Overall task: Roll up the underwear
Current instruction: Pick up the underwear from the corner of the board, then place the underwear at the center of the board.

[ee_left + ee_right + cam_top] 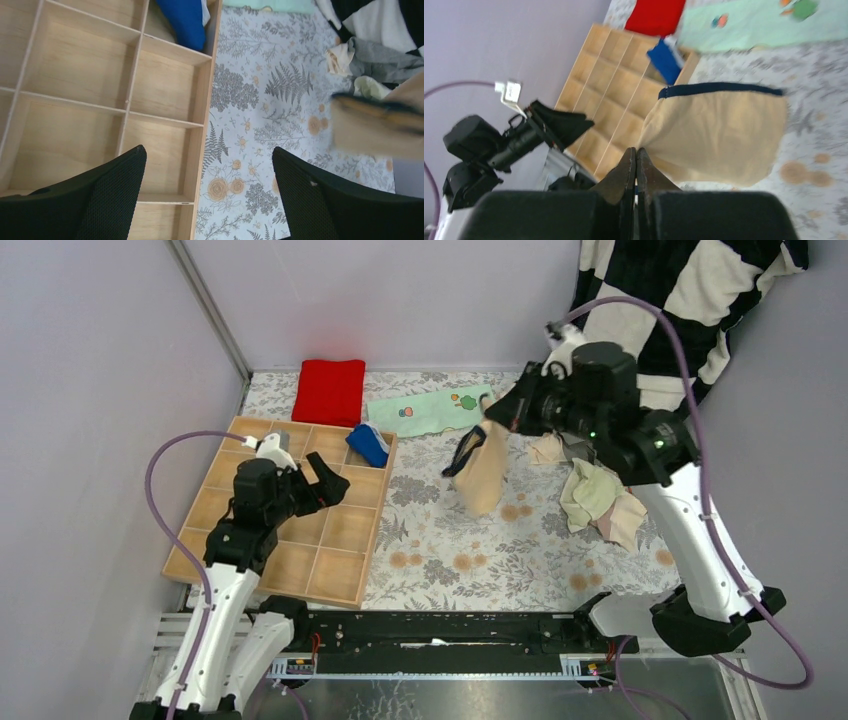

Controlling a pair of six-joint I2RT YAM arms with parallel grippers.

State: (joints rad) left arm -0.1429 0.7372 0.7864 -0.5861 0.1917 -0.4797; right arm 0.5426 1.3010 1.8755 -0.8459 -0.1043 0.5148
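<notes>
Well, from the top camera my right gripper (488,423) is pinched shut on an edge of the tan brief (481,478). The brief hangs clear above the flowered tablecloth (450,550), between the wooden tray (330,575) and the heap of other briefs (598,498). I hold it up, I judge, so it falls straight and can be laid flat for rolling. My left gripper (325,485) hovers over the tray, out of the way, near the blue brief (368,445) lodged in a far compartment.

Through the left wrist camera my fingers (107,195) stand wide apart with nothing between them. Bare tray cells lie below, and the tan brief is a blur at the right.

Through the right wrist camera my fingertips (626,170) press tight together with the tan cloth caught at its edge, its dark trim running along one side.
</notes>
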